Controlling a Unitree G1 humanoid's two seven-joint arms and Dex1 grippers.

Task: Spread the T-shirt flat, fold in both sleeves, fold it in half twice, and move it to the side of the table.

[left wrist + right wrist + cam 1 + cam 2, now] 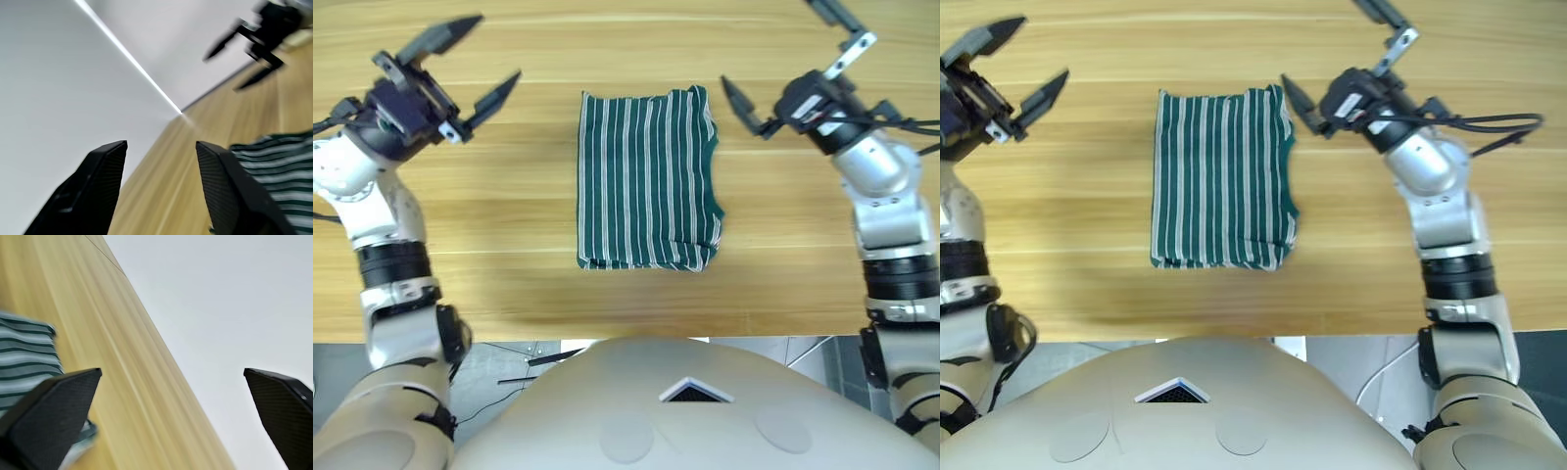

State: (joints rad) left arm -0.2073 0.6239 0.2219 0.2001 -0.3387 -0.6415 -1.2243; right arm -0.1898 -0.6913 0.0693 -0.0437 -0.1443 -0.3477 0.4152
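T-shirt (646, 181) is a folded green striped rectangle dead centre of the frame on the wooden table (509, 245), not at the side yet. Left gripper (494, 49) upper left and right gripper (769, 44) upper right hang open, the left only partway, the right wide, holding nothing. My worry: pinch just the top layer, or drag it, and the folds come apart.

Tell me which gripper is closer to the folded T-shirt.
The right gripper: one of its fingertips nearly reaches the far right corner of the T-shirt, while the left gripper leaves a clear strip of bare table between.
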